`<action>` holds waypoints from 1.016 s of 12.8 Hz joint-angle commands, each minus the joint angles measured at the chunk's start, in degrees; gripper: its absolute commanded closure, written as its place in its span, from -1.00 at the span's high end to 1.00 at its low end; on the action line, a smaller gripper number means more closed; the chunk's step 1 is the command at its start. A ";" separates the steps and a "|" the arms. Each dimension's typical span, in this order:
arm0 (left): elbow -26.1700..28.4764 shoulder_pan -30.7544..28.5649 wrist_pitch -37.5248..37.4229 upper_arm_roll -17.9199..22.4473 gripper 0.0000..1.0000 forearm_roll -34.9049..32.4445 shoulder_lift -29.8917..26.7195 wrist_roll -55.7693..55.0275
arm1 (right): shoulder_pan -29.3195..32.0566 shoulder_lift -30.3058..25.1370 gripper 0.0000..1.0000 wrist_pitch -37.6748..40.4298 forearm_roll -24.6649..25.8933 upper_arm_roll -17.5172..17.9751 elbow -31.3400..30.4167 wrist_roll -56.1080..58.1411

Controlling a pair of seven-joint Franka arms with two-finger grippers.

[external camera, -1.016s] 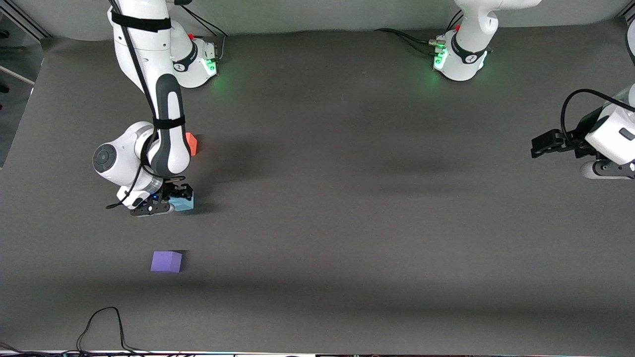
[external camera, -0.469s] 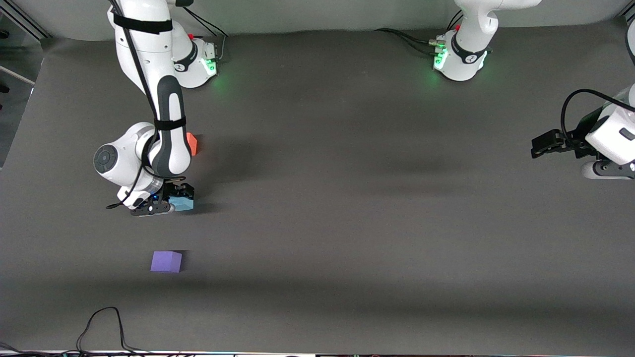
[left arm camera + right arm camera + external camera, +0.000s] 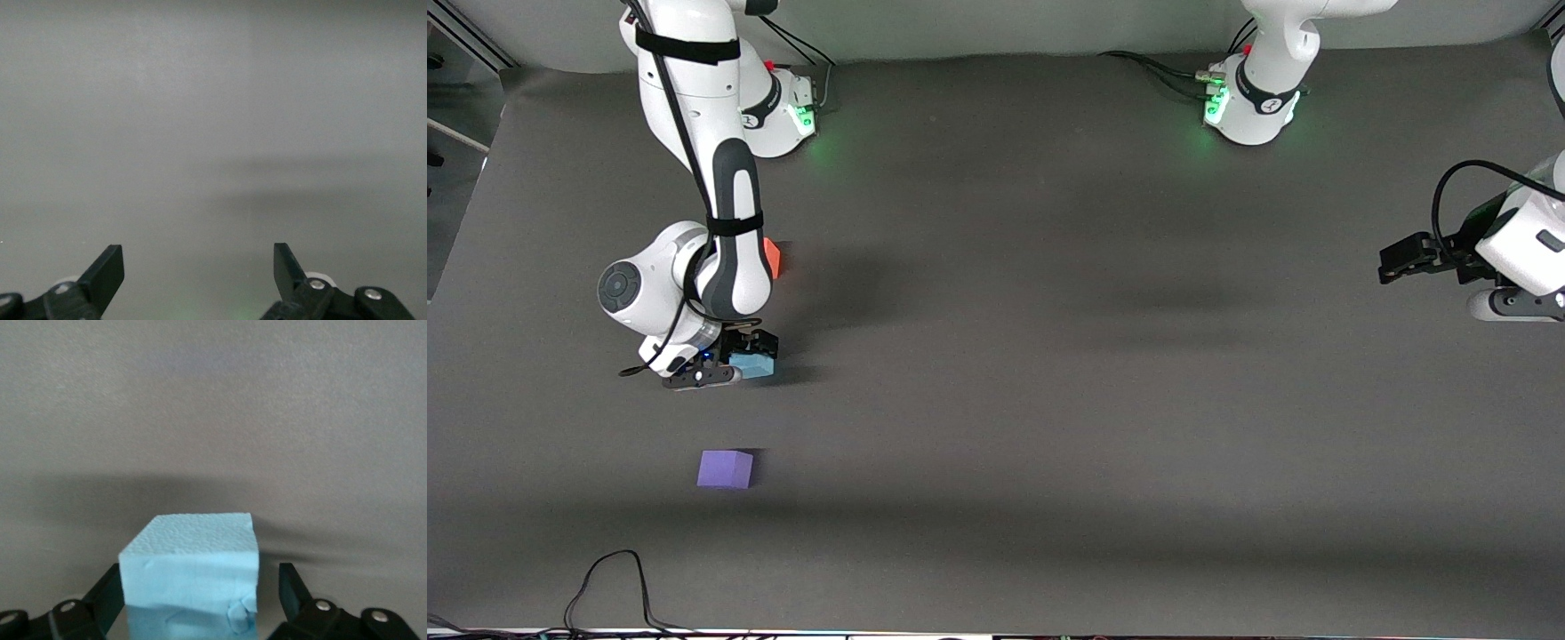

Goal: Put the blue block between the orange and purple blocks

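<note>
1. Right gripper [image 3: 740, 363], left of centre in the front view: lowered around the blue block [image 3: 754, 364].
2. Right wrist view: the blue block [image 3: 193, 583] sits between the fingers; one finger [image 3: 109, 597] touches it, the other [image 3: 289, 590] stands just apart, so the grasp is released.
3. Orange block [image 3: 771, 257]: above the blue block in the front view, partly hidden by the right arm.
4. Purple block [image 3: 725, 468]: lower left of the front view, nearest the camera.
5. Left gripper [image 3: 1405, 257], right edge of the front view: waits with its fingers [image 3: 107, 273] spread, holding nothing.
</note>
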State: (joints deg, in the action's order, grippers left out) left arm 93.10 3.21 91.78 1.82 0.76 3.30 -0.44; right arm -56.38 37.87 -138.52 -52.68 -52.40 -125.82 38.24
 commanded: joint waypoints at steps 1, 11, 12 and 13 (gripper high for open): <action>-0.73 0.57 0.06 0.47 1.00 -0.49 0.39 0.70 | -0.84 -1.12 1.00 0.53 -0.85 -0.51 0.39 -0.62; -0.73 0.57 0.06 0.47 1.00 -0.49 0.39 0.70 | -5.85 -3.77 1.00 39.77 14.71 -23.61 24.44 -5.98; -0.73 0.57 0.06 0.56 1.00 -0.49 0.39 0.70 | -5.93 -3.77 1.00 43.04 14.71 -24.67 27.26 -7.21; -0.73 0.57 0.06 0.56 1.00 -0.49 0.39 0.70 | -5.94 -3.77 1.00 45.59 14.71 -25.12 30.25 -8.44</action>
State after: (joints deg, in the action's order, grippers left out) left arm 93.11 3.21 91.83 1.84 0.76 3.37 -0.44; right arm -61.94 34.07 -97.75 -39.68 -76.41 -100.64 33.24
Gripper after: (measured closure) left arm 0.000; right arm 0.000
